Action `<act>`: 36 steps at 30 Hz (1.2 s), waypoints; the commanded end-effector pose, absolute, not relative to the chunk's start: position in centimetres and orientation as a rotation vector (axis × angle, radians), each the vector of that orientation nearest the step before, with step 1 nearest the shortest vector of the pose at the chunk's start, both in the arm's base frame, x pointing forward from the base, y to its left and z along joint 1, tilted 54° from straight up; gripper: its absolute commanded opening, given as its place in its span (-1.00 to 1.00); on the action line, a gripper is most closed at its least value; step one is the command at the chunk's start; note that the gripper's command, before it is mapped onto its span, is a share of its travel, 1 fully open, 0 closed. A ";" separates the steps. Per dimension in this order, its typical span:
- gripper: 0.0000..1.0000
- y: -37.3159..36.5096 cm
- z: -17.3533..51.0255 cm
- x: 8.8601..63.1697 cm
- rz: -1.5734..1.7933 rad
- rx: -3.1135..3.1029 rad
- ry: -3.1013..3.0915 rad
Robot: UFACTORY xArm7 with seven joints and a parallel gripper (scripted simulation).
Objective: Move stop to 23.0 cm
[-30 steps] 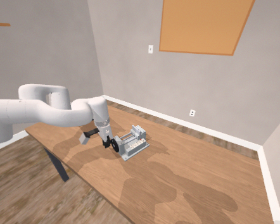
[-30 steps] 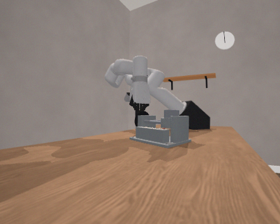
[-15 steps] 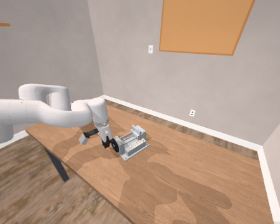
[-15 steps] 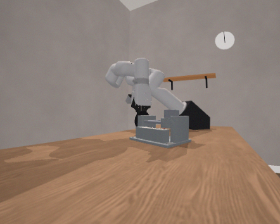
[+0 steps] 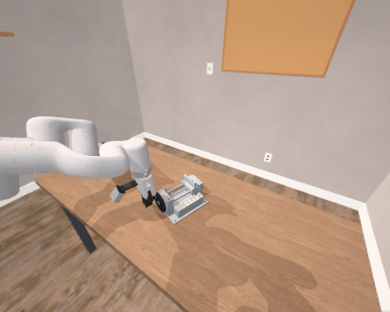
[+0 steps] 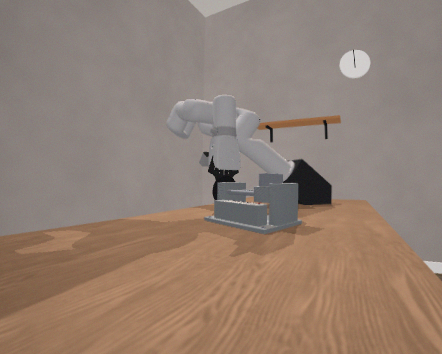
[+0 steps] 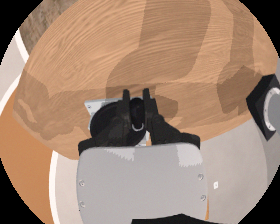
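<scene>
The grey stop device (image 5: 186, 212) (image 6: 240, 212) stands on the table. Its black handwheel (image 5: 161, 201) (image 6: 215, 190) (image 7: 102, 123) is on the end facing the arm. My gripper (image 5: 148, 204) (image 7: 136, 97) is shut on the handwheel's dark handle (image 7: 136, 107), which sits between the two fingers off to one side of the wheel's middle. The grey sliding stop (image 5: 190, 185) (image 6: 261, 194) is on the rods near the end away from the handwheel. A pale scale (image 5: 190, 202) with a small red mark runs along the device; its figures are too small to read.
The wooden table (image 5: 273, 229) (image 6: 185, 300) (image 7: 176, 30) carries the device, and its long edge passes below the arm in the top view. A black block-shaped base (image 6: 310, 182) stands behind the device. A wall shelf (image 6: 305, 121) is at the back.
</scene>
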State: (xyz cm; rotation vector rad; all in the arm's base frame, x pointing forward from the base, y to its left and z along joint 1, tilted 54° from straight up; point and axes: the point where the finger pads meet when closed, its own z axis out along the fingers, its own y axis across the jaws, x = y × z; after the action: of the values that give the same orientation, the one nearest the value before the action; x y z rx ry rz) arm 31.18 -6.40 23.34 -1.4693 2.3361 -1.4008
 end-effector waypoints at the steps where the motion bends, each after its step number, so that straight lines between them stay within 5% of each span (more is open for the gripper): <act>1: -0.88 -6.4 23.2 31.2 -1.401 -1.470 2.334; 36: -0.88 -7.3 22.4 31.8 -1.401 -1.470 2.334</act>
State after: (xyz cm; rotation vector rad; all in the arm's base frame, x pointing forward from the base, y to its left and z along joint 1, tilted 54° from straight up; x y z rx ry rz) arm 31.78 -7.33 22.42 -1.4696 2.3364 -1.4007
